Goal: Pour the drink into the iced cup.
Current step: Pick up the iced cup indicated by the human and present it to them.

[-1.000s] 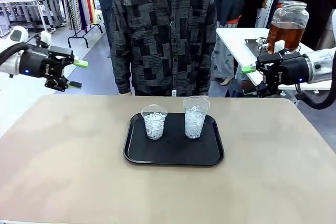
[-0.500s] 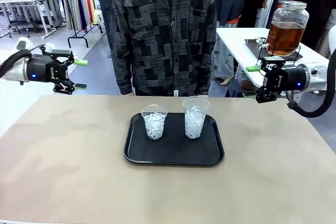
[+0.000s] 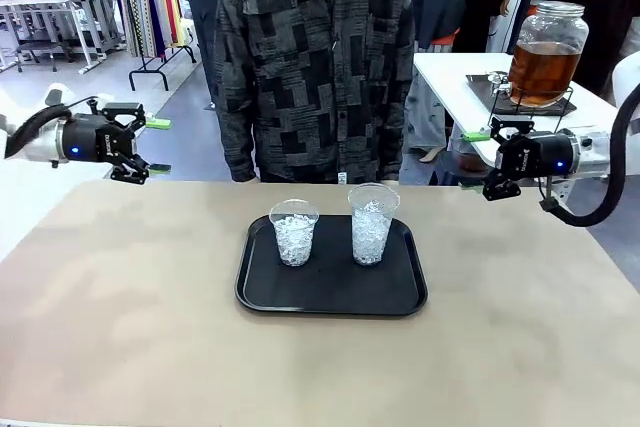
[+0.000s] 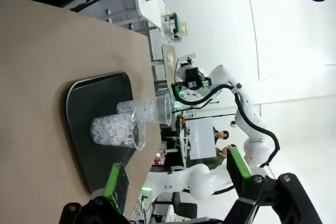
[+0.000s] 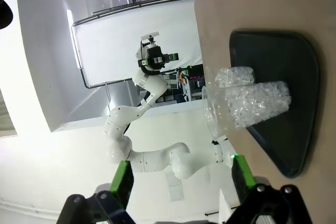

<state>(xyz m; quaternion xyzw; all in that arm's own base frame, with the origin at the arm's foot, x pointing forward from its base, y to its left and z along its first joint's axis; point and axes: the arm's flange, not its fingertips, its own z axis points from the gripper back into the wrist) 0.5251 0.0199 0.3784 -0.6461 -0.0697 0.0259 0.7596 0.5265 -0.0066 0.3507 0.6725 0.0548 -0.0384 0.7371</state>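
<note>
The left hand (image 3: 157,146) and right hand (image 3: 481,164) hang wide open, empty, above the worktop's (image 3: 120,277) far corners. Beyond the right corner, a large clear glass jar of amber drink (image 3: 545,52) stands on a separate white worktop (image 3: 445,72). It is likely heavy, slippery and breakable, so grip its neck.

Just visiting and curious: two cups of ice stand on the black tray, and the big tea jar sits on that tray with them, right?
Not quite. The jar stands not on the tray but on a white side table farther back at the right. The two cups of ice are on the tray, as the front view shows.
</note>
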